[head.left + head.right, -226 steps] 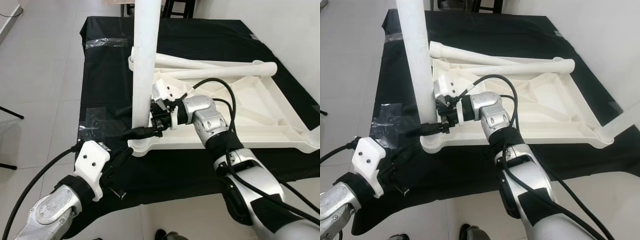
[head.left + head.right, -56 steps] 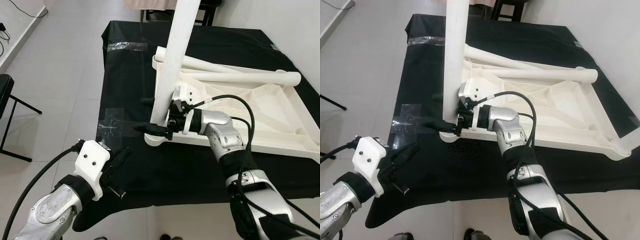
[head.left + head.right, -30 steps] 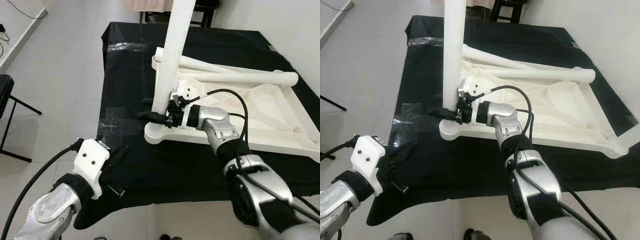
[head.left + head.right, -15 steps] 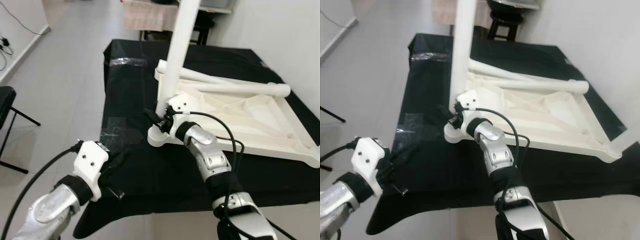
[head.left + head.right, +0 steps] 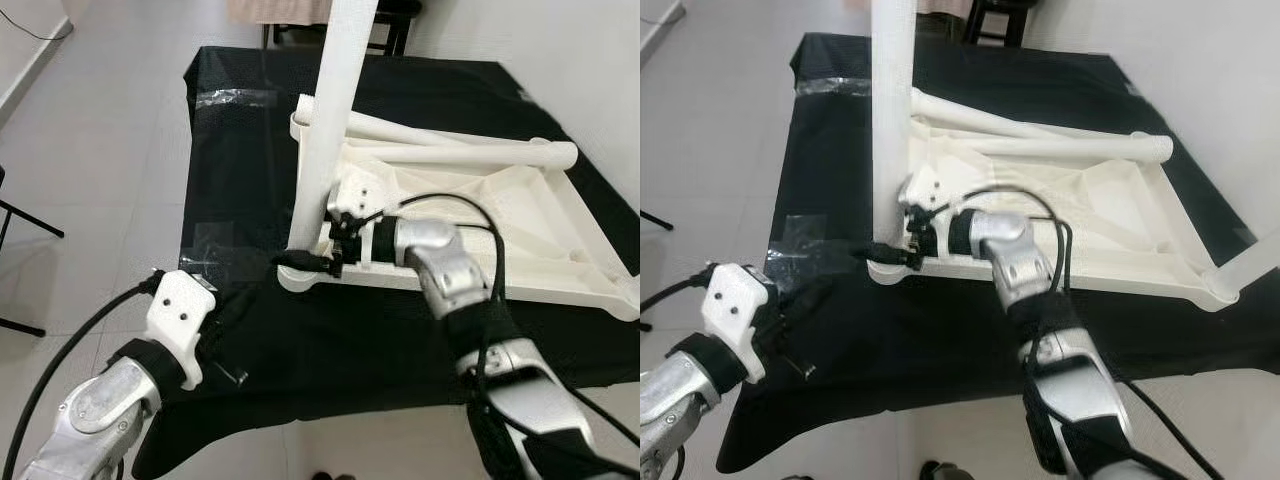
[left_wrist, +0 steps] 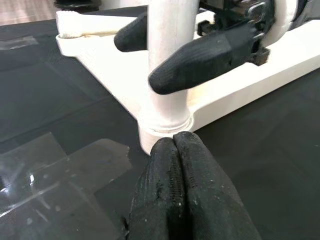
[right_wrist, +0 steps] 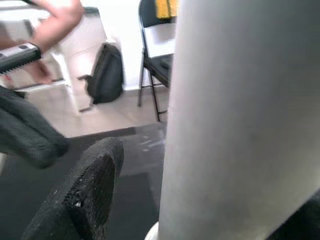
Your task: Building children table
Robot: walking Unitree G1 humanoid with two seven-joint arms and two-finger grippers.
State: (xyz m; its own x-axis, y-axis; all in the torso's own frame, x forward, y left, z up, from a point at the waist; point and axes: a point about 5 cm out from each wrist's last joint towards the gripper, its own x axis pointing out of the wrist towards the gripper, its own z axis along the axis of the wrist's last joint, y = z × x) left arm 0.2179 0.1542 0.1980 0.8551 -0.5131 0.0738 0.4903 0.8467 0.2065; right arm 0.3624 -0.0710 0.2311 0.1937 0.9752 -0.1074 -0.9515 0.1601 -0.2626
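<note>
A white children's table [image 5: 520, 230] lies upside down on a black-covered work table [image 5: 240, 150]. One white leg [image 5: 325, 130] stands upright in its near-left corner socket [image 5: 300, 278]. My right gripper [image 5: 298, 256] is open around this leg just above the socket, one finger [image 6: 200, 60] in front and the other [image 6: 131, 35] behind. My left gripper [image 6: 174, 145] hovers low over the cloth just short of the socket, its fingers pressed together and empty. Two loose legs [image 5: 450, 155] lie across the far side of the tabletop. Another leg [image 5: 1250, 265] rises from the right corner.
Clear tape patches [image 5: 215, 240] stick to the cloth near the socket and at the far left corner [image 5: 225, 97]. Tiled floor [image 5: 90, 150] runs along the left of the table. A folding chair [image 7: 155, 55], a backpack [image 7: 105, 80] and a person's arm [image 7: 55, 20] appear beyond.
The head camera has shifted and the scene sits nearer. My right gripper is open around the upright leg's base. The left gripper remains low at the front left.
</note>
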